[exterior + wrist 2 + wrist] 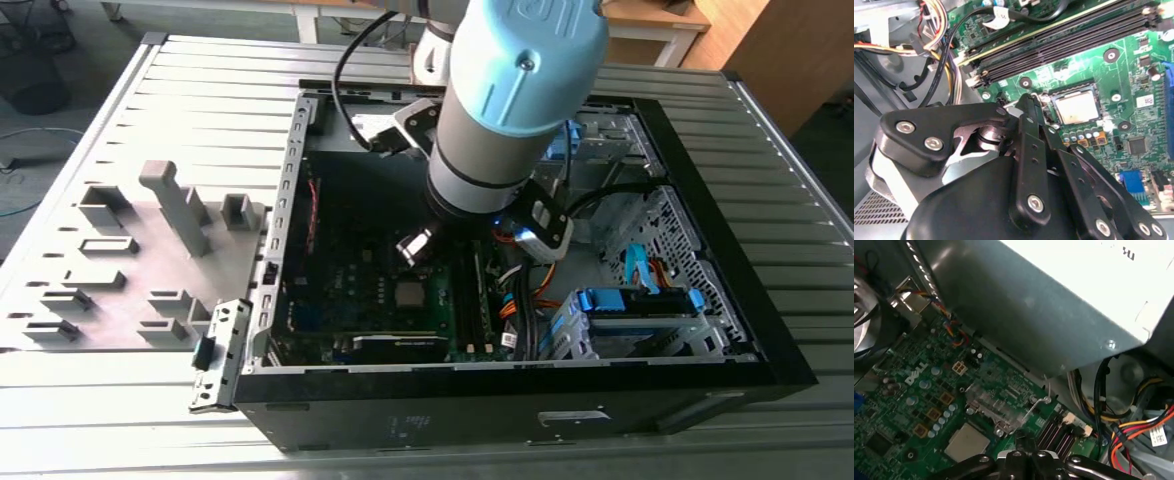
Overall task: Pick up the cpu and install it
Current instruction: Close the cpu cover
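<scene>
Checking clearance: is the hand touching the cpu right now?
Apart. In the second wrist view the cpu lies with its whole top bare, and green board shows between it and the hand.

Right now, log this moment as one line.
stage: cpu install | small flat silver-grey square cpu: lying flat on green motherboard | hand: close to cpu, not touching it

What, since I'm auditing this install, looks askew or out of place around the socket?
Nothing looks askew: the cpu lies flat and square in its socket. Only the metal retention frame beside it looks swung open, not clamped over it.
</scene>
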{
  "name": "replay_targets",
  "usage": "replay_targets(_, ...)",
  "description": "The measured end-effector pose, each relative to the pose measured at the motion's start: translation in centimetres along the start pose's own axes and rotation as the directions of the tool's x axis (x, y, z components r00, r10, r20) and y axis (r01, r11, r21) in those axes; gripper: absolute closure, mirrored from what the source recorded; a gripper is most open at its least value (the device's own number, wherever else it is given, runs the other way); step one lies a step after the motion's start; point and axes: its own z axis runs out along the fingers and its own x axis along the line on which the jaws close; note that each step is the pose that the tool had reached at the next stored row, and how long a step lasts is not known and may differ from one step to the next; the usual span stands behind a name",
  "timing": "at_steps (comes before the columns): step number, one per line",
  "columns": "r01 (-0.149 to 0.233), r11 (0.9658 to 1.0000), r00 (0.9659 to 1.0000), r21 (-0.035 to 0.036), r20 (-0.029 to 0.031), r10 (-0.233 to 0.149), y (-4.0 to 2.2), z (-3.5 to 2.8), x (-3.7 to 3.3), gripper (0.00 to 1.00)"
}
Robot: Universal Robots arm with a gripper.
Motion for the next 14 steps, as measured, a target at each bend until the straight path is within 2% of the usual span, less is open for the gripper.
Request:
replay_targets(4, 0.0, 0.9999, 1.0, -0.0109, 0.0078, 0.0, -0.52, -0.12, 0.14, 0.89)
replay_targets(7, 0.001, 0.9999, 0.9999, -0.0163, 0.0113, 0.0, -0.79, -0.14, -0.2, 0.89)
replay_targets(14, 0.001, 0.9999, 0.9999, -0.0167, 0.0116, 0.0, -0.96, -0.12, -0.64, 0.89)
